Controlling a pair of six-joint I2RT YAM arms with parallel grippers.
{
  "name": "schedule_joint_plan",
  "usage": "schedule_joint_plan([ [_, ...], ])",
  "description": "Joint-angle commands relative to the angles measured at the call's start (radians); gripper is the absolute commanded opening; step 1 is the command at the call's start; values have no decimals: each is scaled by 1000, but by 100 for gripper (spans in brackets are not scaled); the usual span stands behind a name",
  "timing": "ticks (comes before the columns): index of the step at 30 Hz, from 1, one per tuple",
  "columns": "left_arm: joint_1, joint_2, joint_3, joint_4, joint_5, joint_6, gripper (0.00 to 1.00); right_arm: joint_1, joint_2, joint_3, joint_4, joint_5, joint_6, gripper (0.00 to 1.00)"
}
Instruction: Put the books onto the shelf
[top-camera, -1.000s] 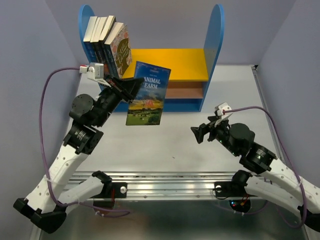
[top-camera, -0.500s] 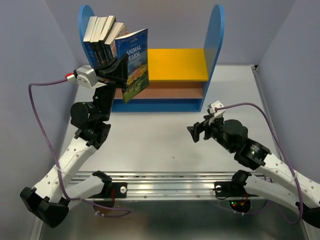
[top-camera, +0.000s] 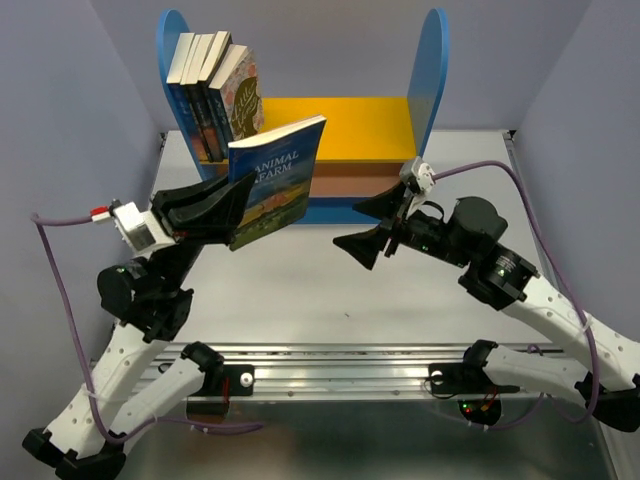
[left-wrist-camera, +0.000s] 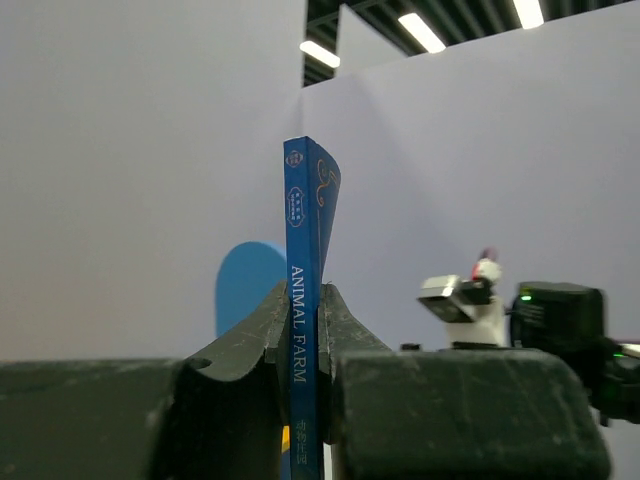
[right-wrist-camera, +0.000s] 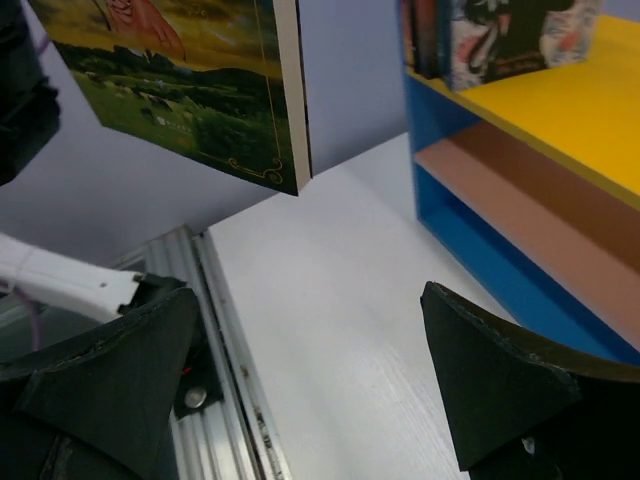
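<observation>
Book count in view: five. Four books (top-camera: 213, 95) stand at the left end of the yellow upper board of the shelf (top-camera: 436, 70), leaning left against the blue side panel, spines down toward the camera and page edges on top. The fifth, the Animal Farm book (top-camera: 278, 180), is off the shelf, in the air above the table (top-camera: 300, 285) and in front of the shelf's left half, apart from it.

Left gripper (top-camera: 240, 200): closed to a narrow gap on the spine edge of the Animal Farm book. In the left wrist view the spine runs straight up between the two fingers, title reading along it.

Orientation of the held book: long axis roughly upright, top edge tipped away toward the shelf. The front cover faces the near edge of the table, and the page edge points toward the right arm.

Right gripper (top-camera: 371, 228): jaws spread wide with nothing between them, hanging over the table just right of the held book and in front of the shelf.

Shelf count: one. Arm count: two.
</observation>
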Motion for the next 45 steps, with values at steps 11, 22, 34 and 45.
schedule_joint_plan([
  [11, -5, -15, -34, 185, 241, -317, 0, -2, 140, 207, 186, -472, -29, 100],
  [22, -7, -110, -173, 248, 214, -452, 0, -2, 157, 216, 209, -557, -55, 7],
  [34, -7, -160, -176, -307, 353, -398, 90, -2, 142, 269, 1, -478, -238, 1],
  [45, -5, -237, -156, -585, 331, -284, 57, -2, 157, 371, -156, -649, -256, 1],
])
